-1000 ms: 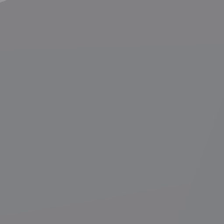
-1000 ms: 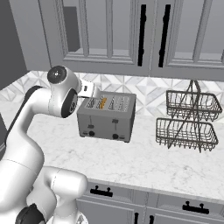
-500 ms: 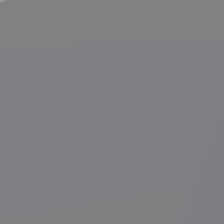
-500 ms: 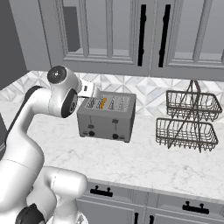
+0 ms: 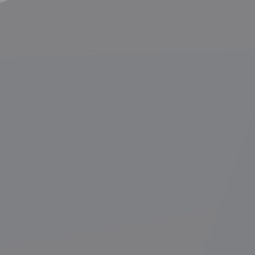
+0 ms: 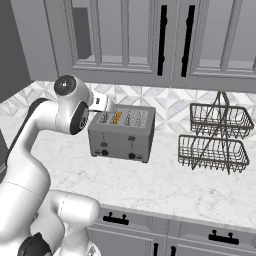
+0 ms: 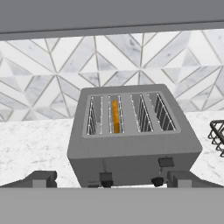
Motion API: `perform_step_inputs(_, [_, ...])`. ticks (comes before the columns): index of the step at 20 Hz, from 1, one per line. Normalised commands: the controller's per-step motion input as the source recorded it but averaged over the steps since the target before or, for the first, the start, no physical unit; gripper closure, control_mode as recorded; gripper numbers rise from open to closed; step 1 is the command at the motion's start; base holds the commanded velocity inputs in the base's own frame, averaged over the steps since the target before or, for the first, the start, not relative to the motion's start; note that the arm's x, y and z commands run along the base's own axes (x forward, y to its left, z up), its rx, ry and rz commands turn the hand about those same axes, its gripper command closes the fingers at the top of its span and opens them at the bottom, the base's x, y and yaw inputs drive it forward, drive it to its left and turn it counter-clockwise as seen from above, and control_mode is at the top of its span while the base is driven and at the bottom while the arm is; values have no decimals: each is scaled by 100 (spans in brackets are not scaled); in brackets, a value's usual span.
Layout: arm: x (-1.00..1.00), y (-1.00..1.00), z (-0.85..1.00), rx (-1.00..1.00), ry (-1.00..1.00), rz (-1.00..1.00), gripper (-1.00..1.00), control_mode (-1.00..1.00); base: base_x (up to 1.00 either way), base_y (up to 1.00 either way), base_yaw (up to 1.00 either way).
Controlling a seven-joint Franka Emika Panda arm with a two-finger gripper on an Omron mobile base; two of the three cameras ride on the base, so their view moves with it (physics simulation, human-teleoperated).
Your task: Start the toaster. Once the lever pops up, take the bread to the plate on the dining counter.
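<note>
A white grey-veined marble bench point(image 6: 150, 182) runs along the wall. Using the two-tier wire basket stand point(image 6: 215, 135) on it as the landmark: behind the stand rises a backsplash point(image 6: 172, 102) of pale triangular marble tiles. Above the stand hang grey panelled wall cabinets point(image 6: 130, 35) with long black handles point(image 6: 162, 40). Below it, grey drawer fronts point(image 6: 200, 240) carry short black pulls point(image 6: 221, 237). Light is even and soft.

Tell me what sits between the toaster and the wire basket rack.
Nothing: in the right base view, bare marble counter separates the toaster from the rack.
</note>
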Motion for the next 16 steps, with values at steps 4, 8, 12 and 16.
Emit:
perform_step_inputs(4, [0, 0, 0, 0, 0, 0, -100, -100, 0, 0, 0])
perform_step_inputs(8, [0, 0, 0, 0, 0, 0, -100, -100, 0, 0, 0])
perform_step_inputs(12, [0, 0, 0, 0, 0, 0, -100, -100, 0, 0, 0])
perform_step_inputs(16, [0, 0, 0, 0, 0, 0, -100, -100, 0, 0, 0])
